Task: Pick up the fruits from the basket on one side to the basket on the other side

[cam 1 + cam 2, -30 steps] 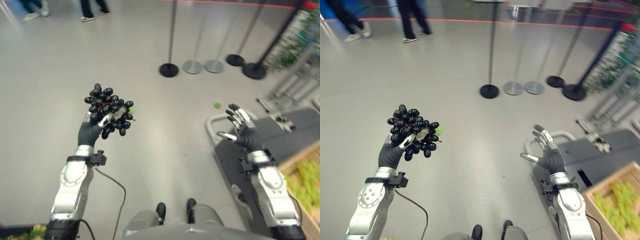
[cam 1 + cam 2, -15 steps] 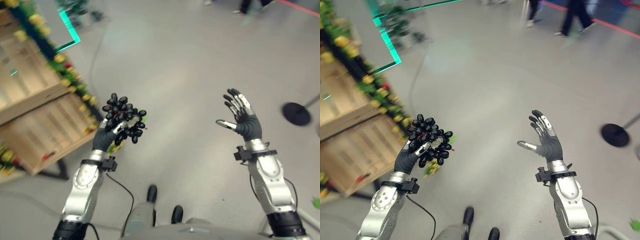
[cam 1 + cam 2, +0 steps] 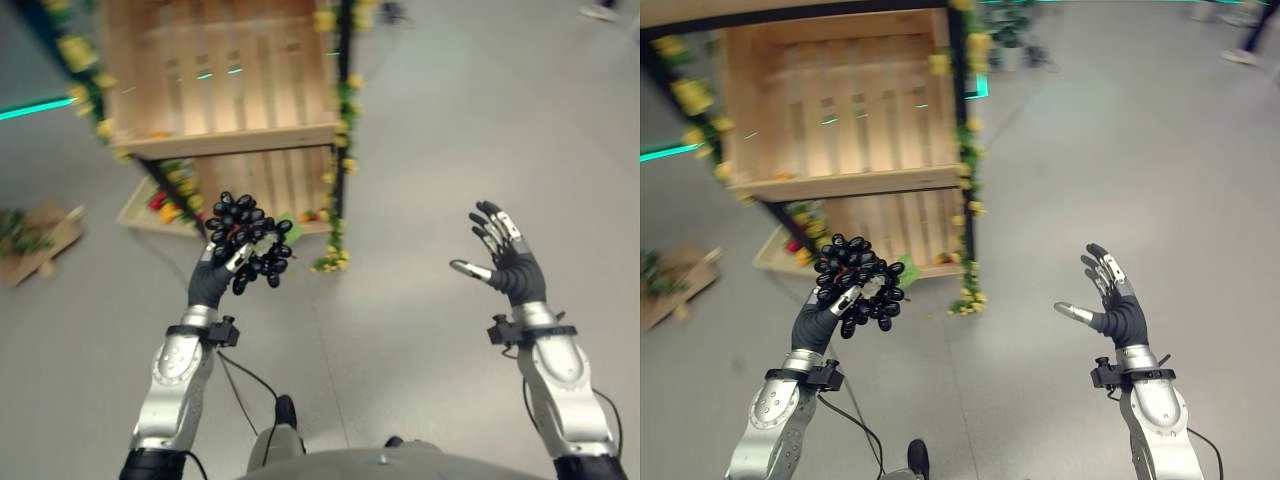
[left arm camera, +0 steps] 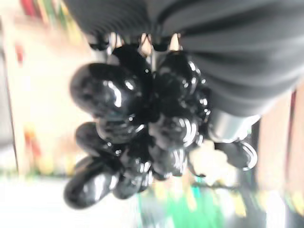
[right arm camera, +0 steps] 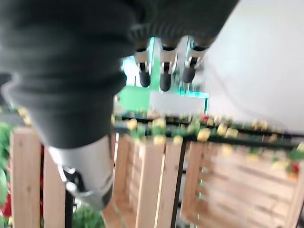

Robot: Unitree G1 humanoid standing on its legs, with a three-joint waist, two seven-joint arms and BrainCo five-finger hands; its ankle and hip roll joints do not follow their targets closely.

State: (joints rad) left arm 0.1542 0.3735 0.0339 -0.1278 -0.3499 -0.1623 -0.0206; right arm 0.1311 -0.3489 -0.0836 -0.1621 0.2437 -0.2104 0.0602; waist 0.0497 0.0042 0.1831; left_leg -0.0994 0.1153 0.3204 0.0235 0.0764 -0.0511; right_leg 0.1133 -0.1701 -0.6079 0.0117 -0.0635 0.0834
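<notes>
We hold the grapes (image 3: 246,238), a dark bunch, in our left hand (image 3: 212,281), whose fingers (image 3: 235,259) are curled round it. In the left wrist view the berries crowd right against the hand's cover. Our right hand (image 3: 510,263) is raised, fingers spread and holding nothing, well apart from the bunch.

The relation that matters now: the wooden crate (image 3: 215,75) lies straight ahead of the left hand, up on a stand edged with yellow flowers (image 3: 336,180), with a lower crate (image 3: 258,187) beneath it just beyond the bunch. The left hand is much the nearer to both. We judge the carry nearly done; what remains is reaching forward over a crate's rim and letting go. Which crate is the target we cannot tell.
</notes>
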